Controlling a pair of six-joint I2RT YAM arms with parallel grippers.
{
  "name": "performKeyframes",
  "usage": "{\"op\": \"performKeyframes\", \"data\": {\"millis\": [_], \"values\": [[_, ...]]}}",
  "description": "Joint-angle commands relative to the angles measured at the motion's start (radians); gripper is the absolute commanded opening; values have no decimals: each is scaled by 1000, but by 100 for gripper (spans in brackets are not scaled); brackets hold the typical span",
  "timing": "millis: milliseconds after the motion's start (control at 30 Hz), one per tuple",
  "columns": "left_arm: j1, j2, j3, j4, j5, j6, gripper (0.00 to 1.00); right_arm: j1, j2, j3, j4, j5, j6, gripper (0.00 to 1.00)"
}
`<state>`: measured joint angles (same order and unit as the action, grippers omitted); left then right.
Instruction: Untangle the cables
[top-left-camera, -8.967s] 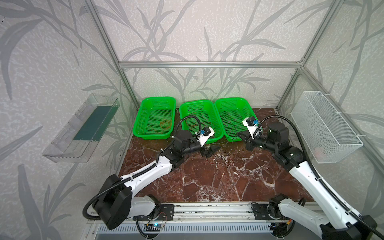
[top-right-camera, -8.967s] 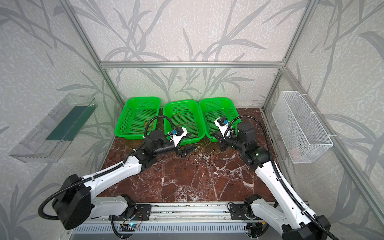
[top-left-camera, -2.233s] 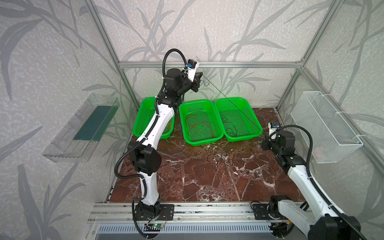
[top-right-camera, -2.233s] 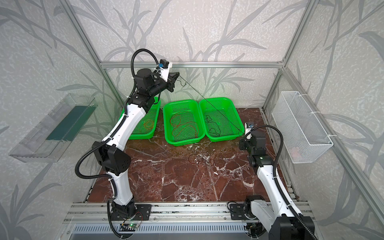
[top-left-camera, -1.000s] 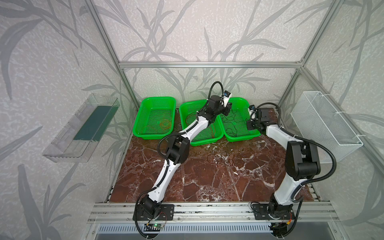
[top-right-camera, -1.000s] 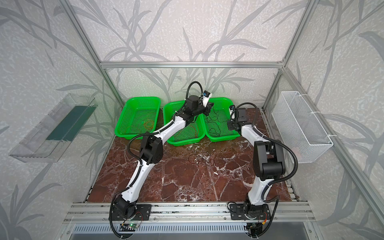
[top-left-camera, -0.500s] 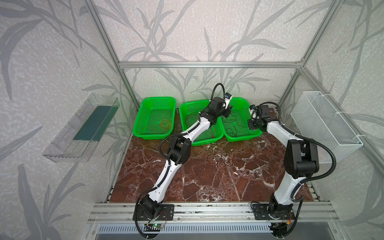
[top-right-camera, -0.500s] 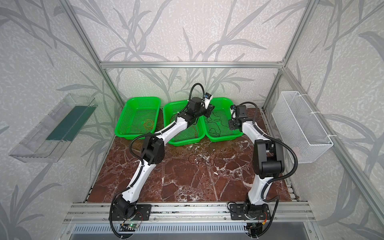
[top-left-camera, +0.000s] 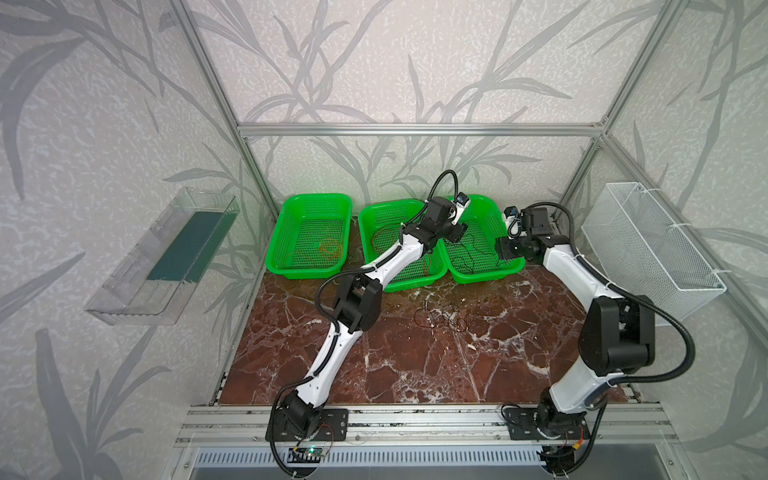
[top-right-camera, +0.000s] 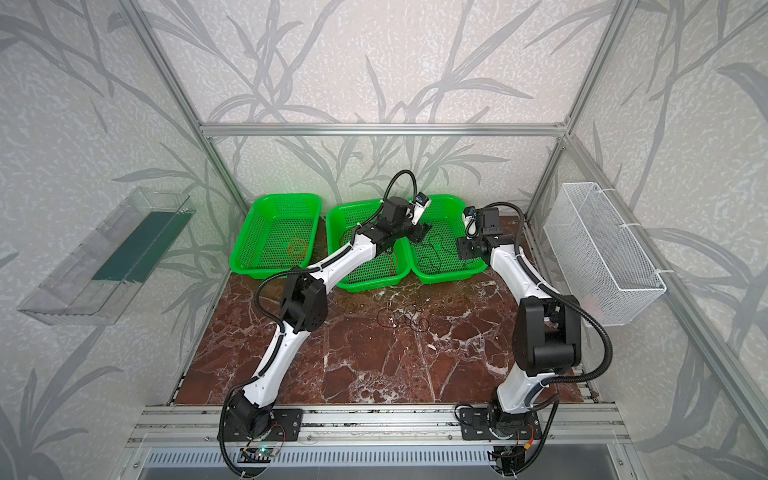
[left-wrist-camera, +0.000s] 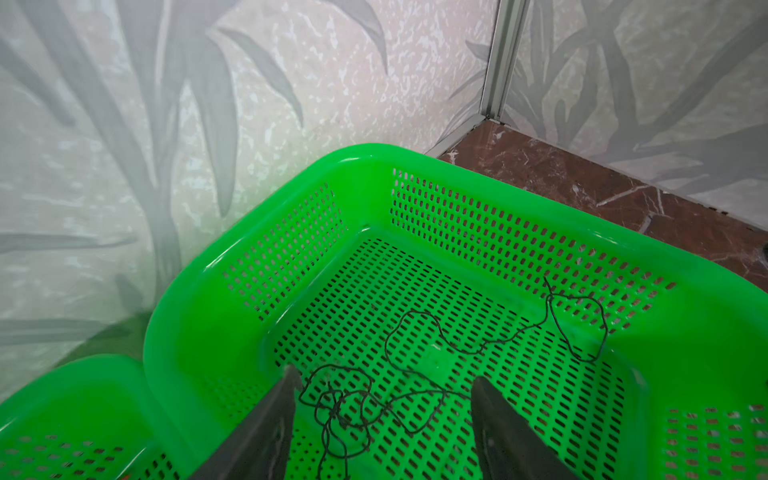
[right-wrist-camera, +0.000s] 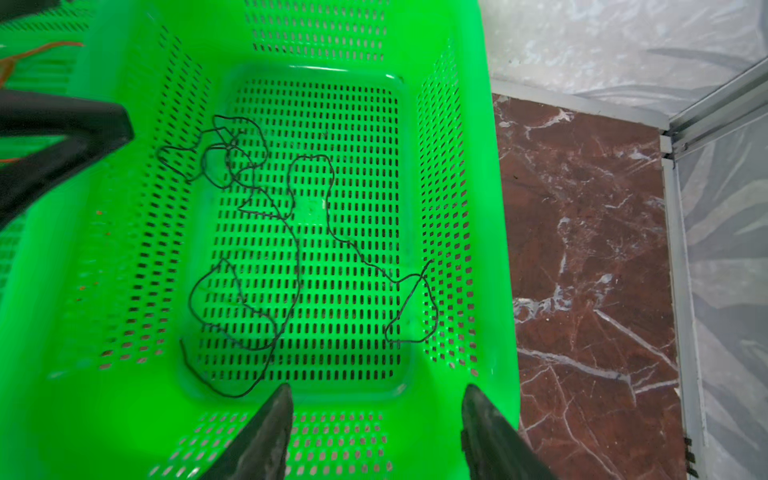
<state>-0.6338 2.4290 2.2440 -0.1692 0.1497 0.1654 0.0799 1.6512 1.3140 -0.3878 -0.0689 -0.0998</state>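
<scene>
A thin black cable (left-wrist-camera: 332, 407) (right-wrist-camera: 232, 162) lies loose in curls on the floor of the right green basket (top-left-camera: 484, 276) (top-right-camera: 449, 276). My left gripper (left-wrist-camera: 384, 380) (top-left-camera: 459, 232) hangs open just above its tangled end, touching nothing. Over the basket's near right corner my right gripper (right-wrist-camera: 374, 392) (top-left-camera: 505, 249) is open and empty. A small knot of dark and reddish cables (top-left-camera: 440, 318) (top-right-camera: 403, 318) sits on the marble table. Orange cables (top-left-camera: 328, 248) lie in the left basket and red ones (top-left-camera: 382, 239) in the middle basket.
Three green baskets stand side by side along the back wall. A white wire basket (top-left-camera: 652, 245) hangs on the right wall and a clear plastic bin (top-left-camera: 166, 257) on the left wall. Aluminium frame posts stand at the back corners.
Both grippers have opened over the right basket. The black cable, earlier stretched taut between the two grippers, now lies loose inside it.
</scene>
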Motion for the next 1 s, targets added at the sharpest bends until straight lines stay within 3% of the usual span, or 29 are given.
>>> {"op": "performKeyframes", "data": {"millis": [0,133,300,500,667,967], "values": [[-3,-209,-128,54,4,65,69,47,-82,-77,18,-63,29,64],[-6,-413,-377,84,54,98,67,108,-167,-162,10,-65,37,61],[-12,-708,-783,105,154,139,63,258,-307,-312,3,-66,30,60],[-31,-940,-1148,131,175,133,60,351,-326,-473,49,-76,134,57],[-37,-1020,-1272,164,146,118,60,386,-225,-481,103,-93,131,56],[-37,-1012,-1300,194,120,125,60,386,-49,-354,39,-89,83,50]]}}
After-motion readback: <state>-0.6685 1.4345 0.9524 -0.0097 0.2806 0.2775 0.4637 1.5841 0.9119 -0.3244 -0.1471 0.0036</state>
